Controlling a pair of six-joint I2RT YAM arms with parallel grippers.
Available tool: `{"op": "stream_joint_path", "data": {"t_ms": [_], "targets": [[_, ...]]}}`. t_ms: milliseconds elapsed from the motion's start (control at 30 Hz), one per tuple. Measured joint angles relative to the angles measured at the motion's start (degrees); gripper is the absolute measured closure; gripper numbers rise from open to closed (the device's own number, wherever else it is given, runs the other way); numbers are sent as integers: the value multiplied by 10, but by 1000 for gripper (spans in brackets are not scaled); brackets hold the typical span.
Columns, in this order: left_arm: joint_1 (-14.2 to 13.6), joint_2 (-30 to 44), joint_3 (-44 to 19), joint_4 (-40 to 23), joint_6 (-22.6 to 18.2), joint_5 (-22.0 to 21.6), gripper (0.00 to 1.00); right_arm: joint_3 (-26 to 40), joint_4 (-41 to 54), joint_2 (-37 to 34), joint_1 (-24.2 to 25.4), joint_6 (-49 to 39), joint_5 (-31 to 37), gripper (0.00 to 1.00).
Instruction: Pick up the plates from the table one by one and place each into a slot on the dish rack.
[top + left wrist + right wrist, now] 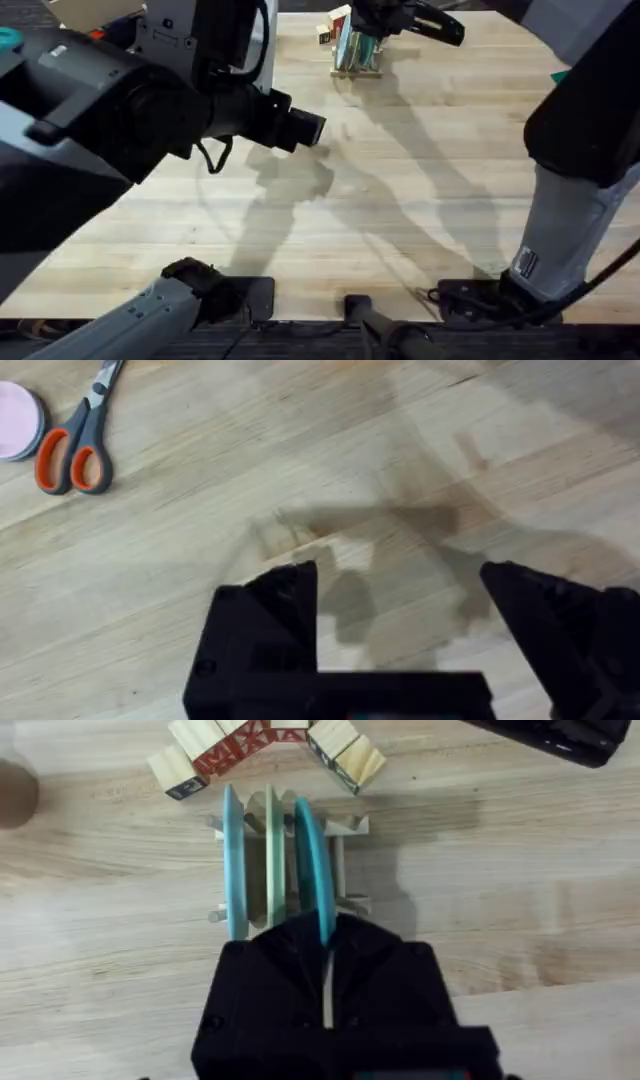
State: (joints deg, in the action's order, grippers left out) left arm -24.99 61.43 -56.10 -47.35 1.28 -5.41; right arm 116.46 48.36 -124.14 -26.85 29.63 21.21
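**Right pincer seating a turquoise plate in the dish rack.**
The right pincer [325, 935] is closed on the rim of a turquoise plate [310, 860], held on edge so it slides between the pegs of the dish rack [345, 823]; just beside it stand a cream plate [272, 855] and another pale blue disc. The left pincer [400, 595] hangs open over the bare surface [420, 450].

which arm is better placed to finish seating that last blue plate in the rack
Right: the right gripper is closed on the turquoise plate over the dish rack. The left gripper is open above bare table.
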Motion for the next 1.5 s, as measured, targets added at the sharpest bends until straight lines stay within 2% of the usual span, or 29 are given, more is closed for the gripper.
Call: {"op": "stream_joint_path", "data": {"t_ms": [533, 667, 1133, 1267, 1400, 1500], "targets": [[0, 0, 0, 0, 0, 0, 7, 0, 0, 0, 0, 0, 0, 904], [0, 0, 0, 0, 0, 0, 6, 0, 0, 0, 0, 0, 0, 854], [0, 0, 0, 0, 0, 0, 7, 0, 0, 0, 0, 0, 0, 850], [0, 0, 0, 0, 0, 0, 7, 0, 0, 0, 0, 0, 0, 770], [0, 0, 0, 0, 0, 0, 6, 0, 0, 0, 0, 0, 0, 605], [0, 0, 0, 0, 0, 0, 7, 0, 0, 0, 0, 0, 1, 524]]}}
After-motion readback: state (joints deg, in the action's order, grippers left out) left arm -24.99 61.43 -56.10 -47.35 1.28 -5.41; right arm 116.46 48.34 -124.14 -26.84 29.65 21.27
